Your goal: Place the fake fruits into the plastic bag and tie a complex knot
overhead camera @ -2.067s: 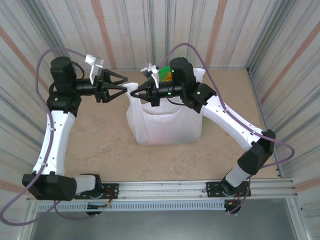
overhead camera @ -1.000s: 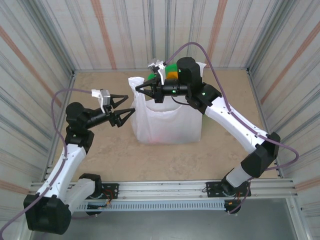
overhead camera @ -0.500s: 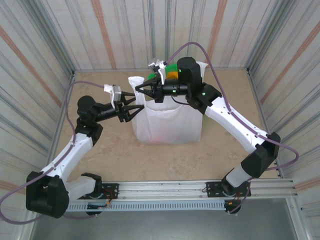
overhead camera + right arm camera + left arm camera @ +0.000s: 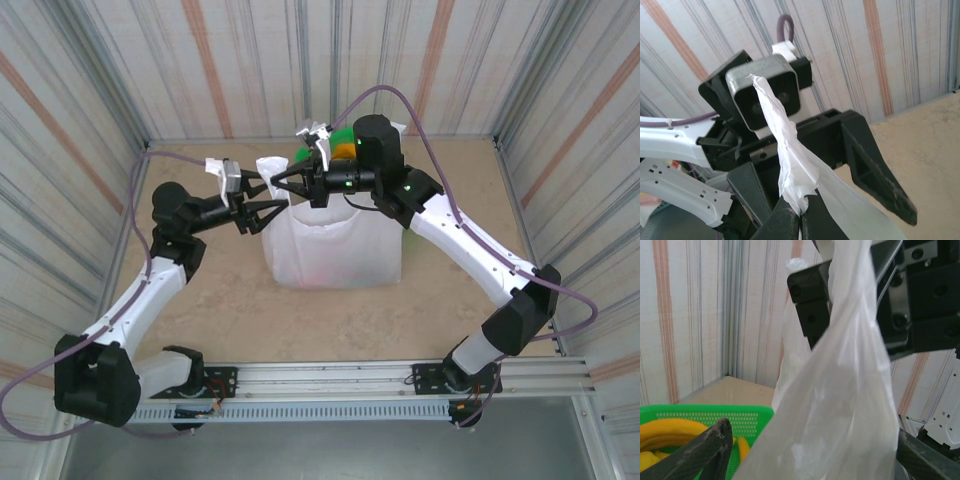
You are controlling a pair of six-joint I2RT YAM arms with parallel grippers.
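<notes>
The plastic bag [image 4: 335,250] stood on the tabletop [image 4: 230,300], near the middle and a bit toward the back wall. One top corner of it was pulled up into a thin twisted strip (it looked like a white rope). The right gripper [image 4: 274,180] had its jaws pinched tight on that strip. In the right wrist view, the ragged end of the strip poked out past them.

The left gripper [image 4: 272,197] was just beside the right one, reaching in from the other side. Its jaws were spread wide, one on each side of the film where the strip got wider. They held nothing. I could not tell if they touched the film.

Behind the bag sat a green basket [image 4: 710,416]. Some fake fruits [image 4: 665,429] lay in it. They were yellow bananas, seen low in the left wrist view, right next to one dark finger of the left gripper.
</notes>
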